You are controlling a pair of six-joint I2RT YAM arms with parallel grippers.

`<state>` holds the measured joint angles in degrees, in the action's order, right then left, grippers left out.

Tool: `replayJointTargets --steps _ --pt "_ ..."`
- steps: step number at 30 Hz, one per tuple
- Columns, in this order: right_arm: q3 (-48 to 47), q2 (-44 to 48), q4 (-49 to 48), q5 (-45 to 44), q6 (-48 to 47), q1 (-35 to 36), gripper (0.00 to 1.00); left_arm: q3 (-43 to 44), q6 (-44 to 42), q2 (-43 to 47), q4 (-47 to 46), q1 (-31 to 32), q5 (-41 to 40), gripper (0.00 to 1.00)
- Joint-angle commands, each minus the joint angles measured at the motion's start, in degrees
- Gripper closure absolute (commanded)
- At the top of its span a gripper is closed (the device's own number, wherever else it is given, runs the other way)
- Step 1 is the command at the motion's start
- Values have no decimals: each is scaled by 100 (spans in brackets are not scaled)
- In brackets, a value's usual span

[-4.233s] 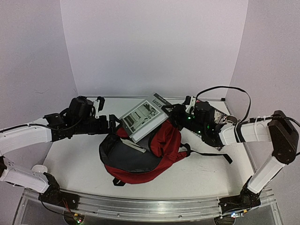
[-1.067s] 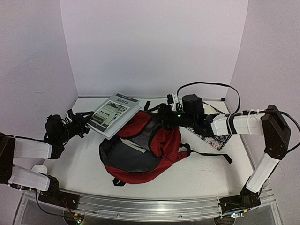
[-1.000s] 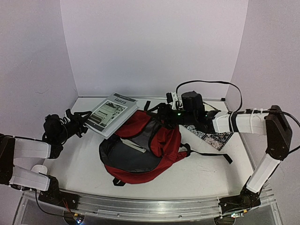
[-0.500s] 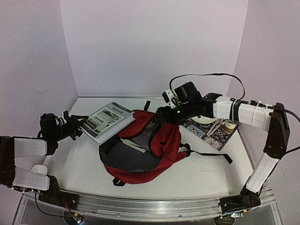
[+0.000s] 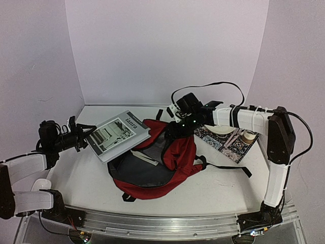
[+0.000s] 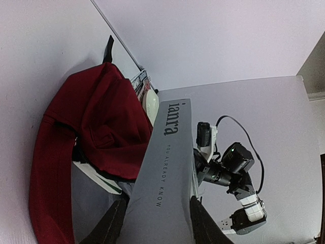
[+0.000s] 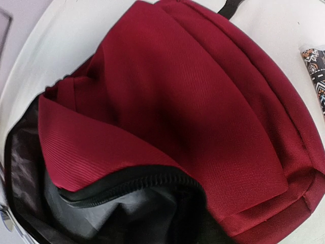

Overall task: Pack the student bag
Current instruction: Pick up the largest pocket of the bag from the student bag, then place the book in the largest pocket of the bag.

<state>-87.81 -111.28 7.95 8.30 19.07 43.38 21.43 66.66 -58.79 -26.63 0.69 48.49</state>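
Holding book [image 5: 118, 134] beside open bag [image 5: 175, 162]
My left claw [image 5: 85, 135] clamps the book at ten o'clock of the mid-table bag; right claw's [image 5: 176, 127] grip looks unclear. The sagging flap [image 7: 127, 137] may snag the book.

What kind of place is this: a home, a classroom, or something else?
Probably a lab robot test booth, not a lived-in room. Plain walls enclose a white table, the left arm and right arm are bolted to a metal rail at its edge, and the student bag and a book look staged.
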Motion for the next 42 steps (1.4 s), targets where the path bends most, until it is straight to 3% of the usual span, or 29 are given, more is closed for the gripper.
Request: replayJointTargets --steps 1,4,5,11,16,26,35,42 --pt "-400 89 185 -185 -230 -13 75 179 -288 258 277 -25 609 64" --pt "-478 235 190 -311 -276 -13 98 154 -436 393 544 -25 845 64" --pt "-508 294 188 -345 -284 -13 100 151 -491 429 640 -19 909 64" --pt "-520 729 -67 -486 -270 -13 100 148 -878 717 1340 105 1083 63" --pt "-219 1226 -724 -234 -84 -13 100 527 -1714 980 2839 430 795 61" --pt "450 2031 -2012 699 410 -10 100 248 -1339 1270 2886 1032 393 61" --pt "780 2177 -2539 1329 724 24 100 601 -1366 646 2691 1537 -146 61" --pt "889 2171 -2681 1487 778 109 100 712 -1201 14 1978 1755 -462 64"
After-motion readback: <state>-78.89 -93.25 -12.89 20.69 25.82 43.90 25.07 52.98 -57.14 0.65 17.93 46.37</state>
